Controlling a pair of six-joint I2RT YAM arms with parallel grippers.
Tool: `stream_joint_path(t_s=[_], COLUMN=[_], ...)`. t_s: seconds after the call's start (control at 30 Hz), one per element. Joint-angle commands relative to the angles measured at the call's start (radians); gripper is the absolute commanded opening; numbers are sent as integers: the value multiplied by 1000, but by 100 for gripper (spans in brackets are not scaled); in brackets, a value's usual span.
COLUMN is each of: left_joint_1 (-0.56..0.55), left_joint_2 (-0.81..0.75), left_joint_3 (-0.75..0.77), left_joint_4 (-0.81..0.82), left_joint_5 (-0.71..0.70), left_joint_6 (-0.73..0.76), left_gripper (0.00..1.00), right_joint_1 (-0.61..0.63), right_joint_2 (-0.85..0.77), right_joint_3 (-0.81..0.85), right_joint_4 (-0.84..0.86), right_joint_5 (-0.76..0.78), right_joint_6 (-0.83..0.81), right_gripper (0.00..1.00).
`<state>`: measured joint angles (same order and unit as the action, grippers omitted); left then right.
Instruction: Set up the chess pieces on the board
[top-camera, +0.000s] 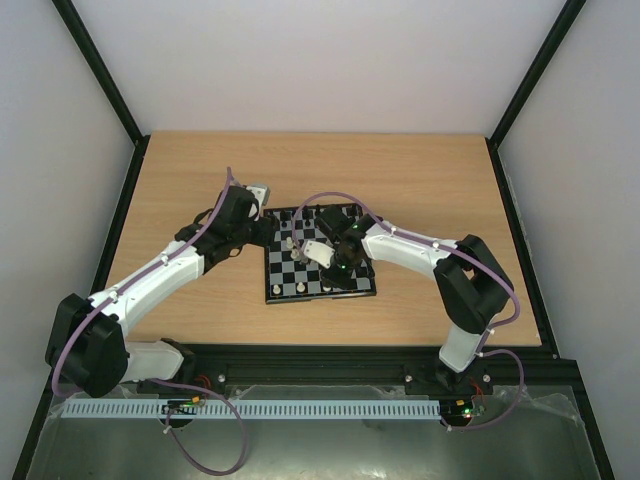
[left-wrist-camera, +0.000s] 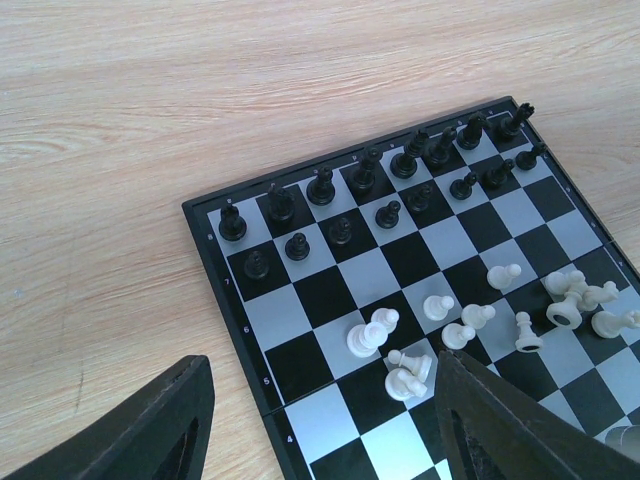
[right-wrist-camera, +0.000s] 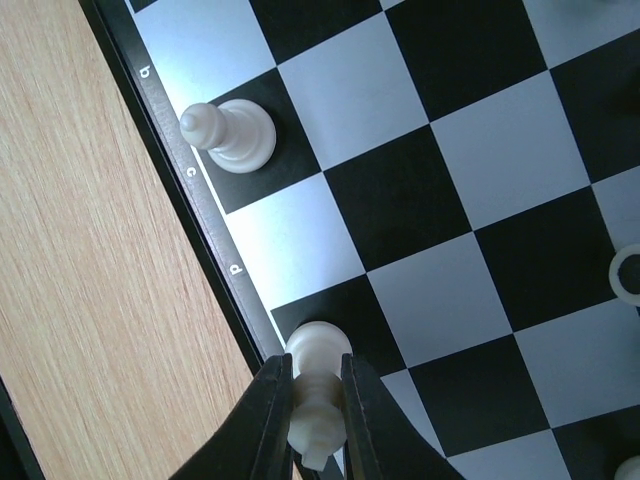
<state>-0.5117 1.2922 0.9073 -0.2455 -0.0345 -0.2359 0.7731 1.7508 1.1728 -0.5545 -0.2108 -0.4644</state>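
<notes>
Sixteen black pieces (left-wrist-camera: 365, 172) stand in two full rows along the far edge of the board (left-wrist-camera: 320, 296), as seen from the left wrist. White pieces (left-wrist-camera: 372, 333) are scattered loosely across the middle squares, in no row. Several lean or lie on their sides, and a few touch each other.

Left gripper (left-wrist-camera: 322, 365): jaws spread wide, nothing between them. It hangs over the side of the board. One of its dark fingers (left-wrist-camera: 150, 430) is over the wooden table (left-wrist-camera: 150, 120), the other over the squares beside the white scatter.

Right gripper (right-wrist-camera: 318, 365): fingers clamped on one white piece (right-wrist-camera: 318, 345). The piece is at the board's lettered edge, over the dark edge-row square just past the one marked d. Cannot tell whether its base touches the square.

Standing white piece (right-wrist-camera: 228, 130): upright on the dark square beside letter c, in the same row, one pale square away from the gripped piece.

Top view: both arms meet over the board. The left arm (top-camera: 160, 275) is at its far-left corner, and the right arm (top-camera: 410, 250) reaches in from the right.
</notes>
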Motion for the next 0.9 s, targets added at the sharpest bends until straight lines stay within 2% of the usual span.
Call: stream_joint_path(t_s=[0.0,0.57,0.87], left_joint_1=[1,1,1], left_joint_2=[7,10,7], left_joint_3=[-10,-8,-10], left_joint_4=[3,3,3], left_joint_5=[-7,2,2], left_joint_6=[-3,-2,-3], left_gripper=[62,63,63], right_joint_1=[6,7,7], right_joint_2=[14,18,17], right_joint_3=[-21,-24,-25], right_joint_4=[8,-22,-24], right_joint_5=[6,-9,-32], right_joint_6=[10,-11,-5], right_gripper=[13,14,24])
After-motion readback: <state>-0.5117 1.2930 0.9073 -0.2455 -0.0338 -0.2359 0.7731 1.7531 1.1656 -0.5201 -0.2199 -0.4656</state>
